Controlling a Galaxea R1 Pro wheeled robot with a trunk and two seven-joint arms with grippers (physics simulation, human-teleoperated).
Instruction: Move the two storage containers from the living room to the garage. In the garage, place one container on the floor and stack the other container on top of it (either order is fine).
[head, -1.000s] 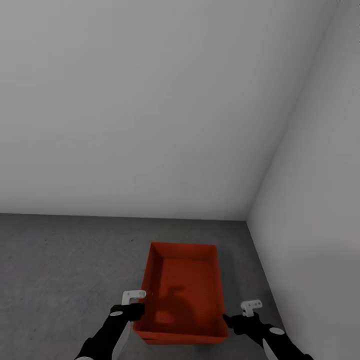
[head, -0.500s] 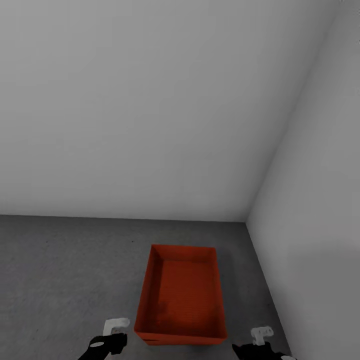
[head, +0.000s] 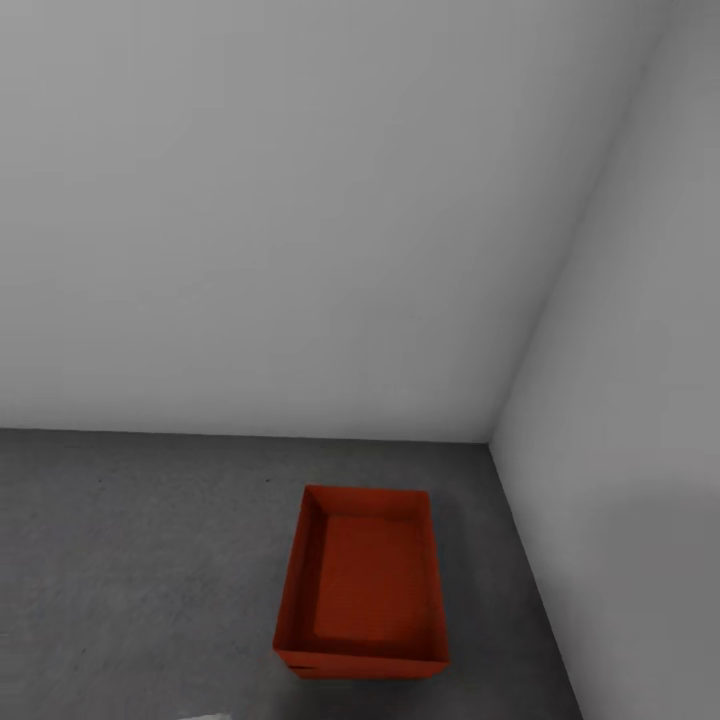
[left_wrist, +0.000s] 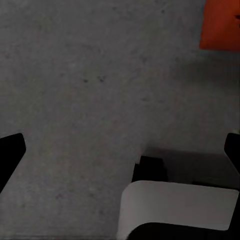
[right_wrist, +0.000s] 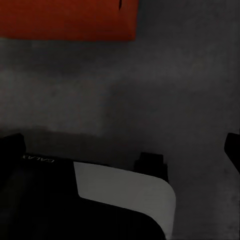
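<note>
An orange-red storage container (head: 362, 580) stands on the dark grey concrete floor (head: 140, 560) of the garage, near the corner of two pale walls. Under its near rim its own outer wall shows. In the left wrist view my left gripper (left_wrist: 120, 152) is open over bare floor, with a corner of a container (left_wrist: 220, 25) off to one side. The right gripper (right_wrist: 120, 147) is also open and empty, and a container wall (right_wrist: 65, 20) lies beyond it.
The back wall (head: 280, 220) and right wall (head: 640, 400) meet in a corner just behind the container. Open concrete stretches to the left. A white and black robot part (left_wrist: 175, 210) sits below each gripper in the wrist views.
Both arms have drawn back from the container's near corners and dropped out of the head view. The container has stayed in place.
</note>
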